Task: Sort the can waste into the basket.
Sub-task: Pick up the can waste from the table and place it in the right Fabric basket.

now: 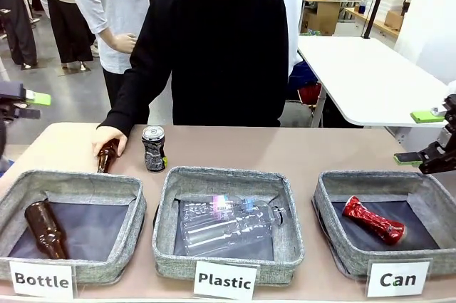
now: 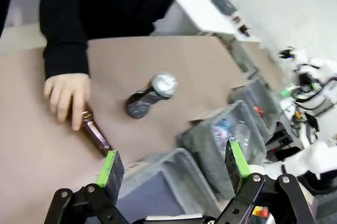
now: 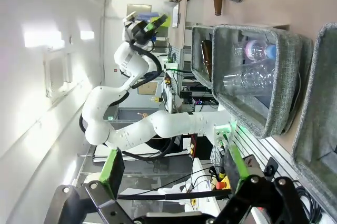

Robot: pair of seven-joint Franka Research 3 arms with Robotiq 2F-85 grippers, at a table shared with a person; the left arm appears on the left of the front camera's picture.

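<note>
The dark grey-black can (image 1: pixel 153 148) with a silver top stands crushed on the table behind the middle basket, apart from both grippers; it also lies ahead in the left wrist view as the dark can (image 2: pixel 150 95). The red can (image 1: pixel 372 220) lies on the dark floor of the Can basket (image 1: pixel 328 196) at the right. My right gripper (image 1: pixel 418 137) hovers open above that basket's far right corner. My left gripper (image 1: pixel 34 105) is open at the far left edge, above the table. Both wrist views show open, empty green pads (image 2: pixel 110 168) (image 3: pixel 235 163).
A person's hand (image 1: pixel 107 139) rests on a brown bottle (image 1: pixel 107 156) beside the dark can. The Bottle basket (image 1: pixel 78 185) holds another brown bottle (image 1: pixel 44 228). The Plastic basket (image 1: pixel 228 175) holds a clear plastic bottle (image 1: pixel 228 221). White signs stand along the front edge.
</note>
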